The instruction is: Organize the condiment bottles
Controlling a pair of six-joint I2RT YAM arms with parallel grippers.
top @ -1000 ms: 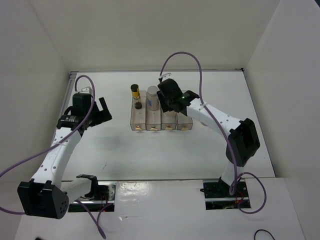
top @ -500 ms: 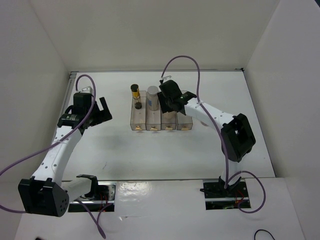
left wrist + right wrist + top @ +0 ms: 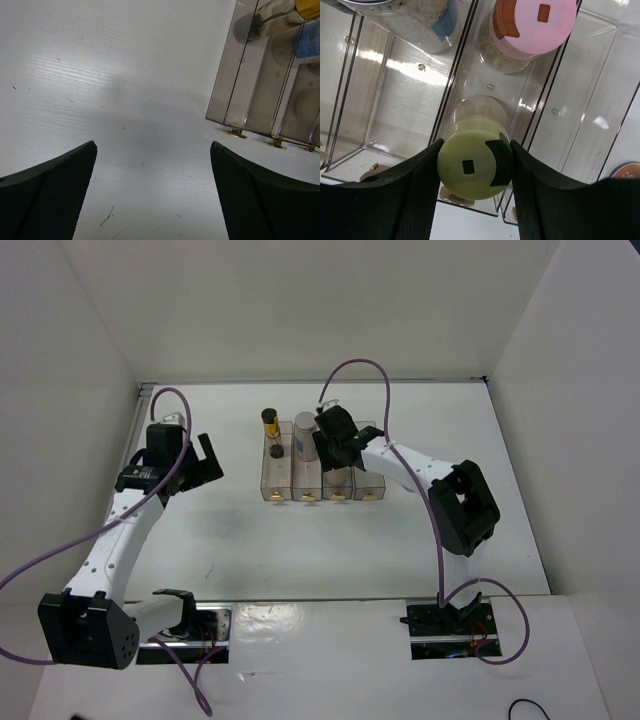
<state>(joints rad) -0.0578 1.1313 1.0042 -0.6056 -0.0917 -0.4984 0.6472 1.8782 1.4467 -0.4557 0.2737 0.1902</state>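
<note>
Four clear bins [image 3: 290,480] stand in a row at the table's middle. My right gripper [image 3: 335,443] [image 3: 475,150] is shut on the beige yellow-lidded bottle [image 3: 465,170], holding it upright in the near end of the third bin. The brown pink-lidded bottle [image 3: 532,22] stands farther back in that same bin. The white grey-lidded bottle [image 3: 305,437] [image 3: 415,20] stands in the second bin. The dark bottle with a gold band [image 3: 270,425] [image 3: 270,20] is in the first bin. A reddish-brown lid [image 3: 626,172] shows at the right edge. My left gripper [image 3: 202,462] [image 3: 152,200] is open and empty, left of the bins.
Brass feet [image 3: 235,132] stick out at the bins' near ends. White walls enclose the table on three sides. The right arm's purple cable [image 3: 360,370] loops above the bins. Bare white table [image 3: 125,100] lies under the left gripper.
The right arm's elbow has swung left and toward the bins, and its gripper has come down with the yellow-lidded bottle. The left arm has not moved.
</note>
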